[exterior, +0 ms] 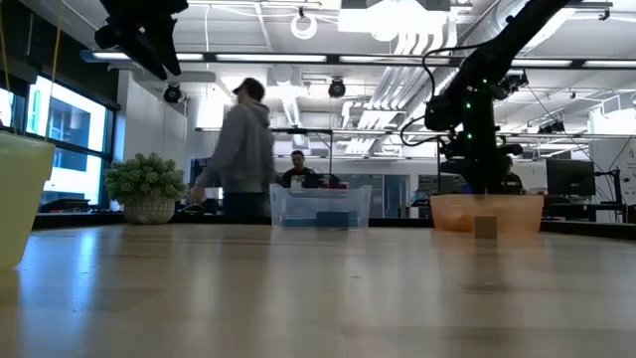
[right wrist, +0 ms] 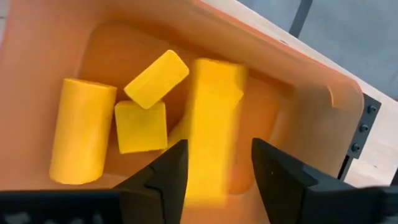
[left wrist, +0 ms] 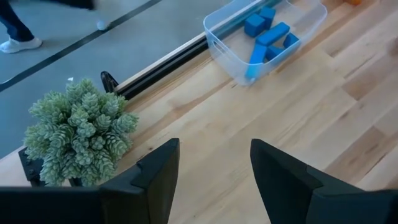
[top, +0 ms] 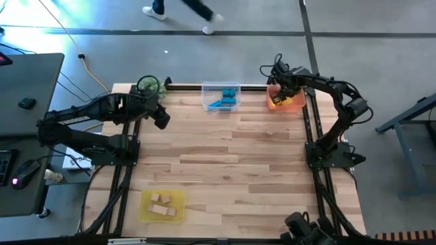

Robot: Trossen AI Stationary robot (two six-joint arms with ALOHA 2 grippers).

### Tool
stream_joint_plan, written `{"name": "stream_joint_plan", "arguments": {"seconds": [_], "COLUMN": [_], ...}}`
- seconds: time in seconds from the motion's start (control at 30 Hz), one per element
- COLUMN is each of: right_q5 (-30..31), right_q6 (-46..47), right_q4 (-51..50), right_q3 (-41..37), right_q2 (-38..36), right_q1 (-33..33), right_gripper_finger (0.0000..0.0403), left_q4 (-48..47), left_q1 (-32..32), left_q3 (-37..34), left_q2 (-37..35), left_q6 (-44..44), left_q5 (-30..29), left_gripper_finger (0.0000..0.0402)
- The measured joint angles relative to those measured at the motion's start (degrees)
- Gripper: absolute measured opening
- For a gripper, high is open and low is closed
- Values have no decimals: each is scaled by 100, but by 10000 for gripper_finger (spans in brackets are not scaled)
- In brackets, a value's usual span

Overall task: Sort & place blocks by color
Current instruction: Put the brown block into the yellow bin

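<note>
Currently: clear tray (top: 221, 97), far centre, blue blocks (top: 225, 99) inside. Orange tray (top: 286, 100), far right, yellow blocks (right wrist: 124, 118) inside; right gripper (right wrist: 214, 165) above, fingers parted, blurred yellow bar (right wrist: 211, 130) between. Yellow tray (top: 162, 205), near left, plain wood blocks (top: 162, 204). Left gripper (left wrist: 214, 168) spread, holding nothing, far left.

We see yellow blocks (right wrist: 144, 127) heaped in the orange tray (right wrist: 323, 93), blue blocks (left wrist: 267, 38) in the clear tray (left wrist: 224, 46), and plain wood blocks (top: 161, 204) in the yellow tray (top: 144, 212).

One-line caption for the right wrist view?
Right gripper open above the orange tray, a yellow block blurred between its fingers.
</note>
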Motion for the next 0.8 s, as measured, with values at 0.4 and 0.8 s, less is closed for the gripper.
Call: {"name": "stream_joint_plan", "arguments": {"seconds": [0.4,0.8], "right_q5": [-514,-1279], "right_q6": [422,1692], "right_q4": [-854,-1152], "right_q3": [529,531], "right_q2": [-138,-1110], "right_q1": [138,1235], "right_gripper_finger": [175,177], "left_q4": [-5,-5], "left_q1": [47,45], "left_q3": [0,0], "left_q2": [0,0], "left_q6": [0,447], "left_q5": [122,122], "left_gripper_finger": [188,188]}}
